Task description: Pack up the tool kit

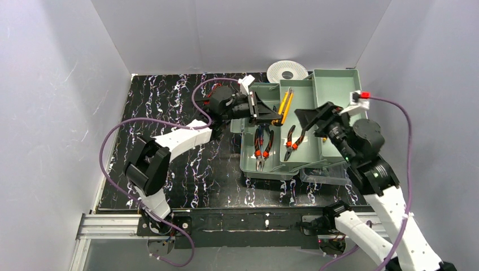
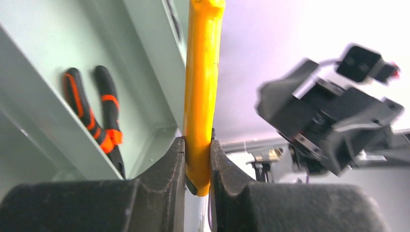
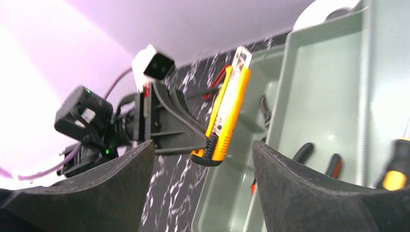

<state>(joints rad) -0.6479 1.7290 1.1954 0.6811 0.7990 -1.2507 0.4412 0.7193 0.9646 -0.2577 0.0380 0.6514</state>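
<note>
The pale-green tool kit box lies open at the back right of the table. Two orange-and-black pliers lie in its front compartments. My left gripper is shut on the lower end of a yellow-orange utility knife, held upright-tilted over the box's rear left part. In the left wrist view the knife is clamped between the pads. My right gripper hangs open over the box's middle, with nothing between its fingers; it faces the knife.
A white round spool sits behind the box. A clear lid pokes out under the box's front right corner. A black-and-orange screwdriver handle lies in the box. Grey walls close in on three sides.
</note>
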